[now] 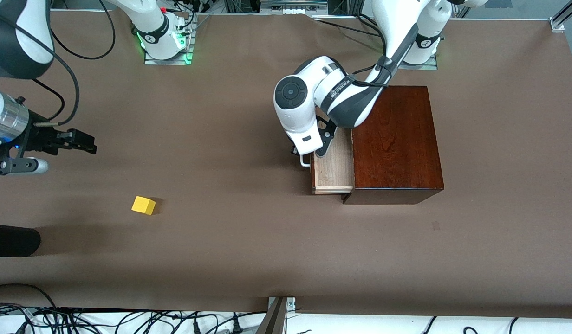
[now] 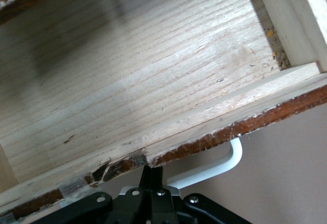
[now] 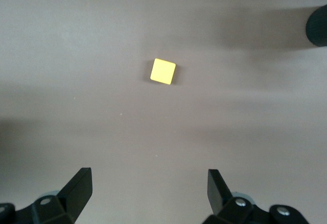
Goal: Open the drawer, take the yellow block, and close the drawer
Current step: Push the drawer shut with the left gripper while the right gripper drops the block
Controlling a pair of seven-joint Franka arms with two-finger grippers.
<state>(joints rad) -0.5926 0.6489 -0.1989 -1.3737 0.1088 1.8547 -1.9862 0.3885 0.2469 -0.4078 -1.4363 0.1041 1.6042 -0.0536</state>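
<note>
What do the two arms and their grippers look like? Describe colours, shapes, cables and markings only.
Both arms are glossy white with dark grey joint sections and black cables; the left arm bears a round dark cap and small lettering. Their bases glow green. The left gripper is black with silver screws. The right gripper has black, wedge-shaped fingers below a silver metal wrist.

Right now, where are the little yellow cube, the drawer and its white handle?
yellow block (image 1: 143, 205): front view, its top face.
drawer (image 1: 333, 164): front view, its pale wooden floor.
white handle (image 2: 225, 161): left wrist view, the bar's bend.
</note>
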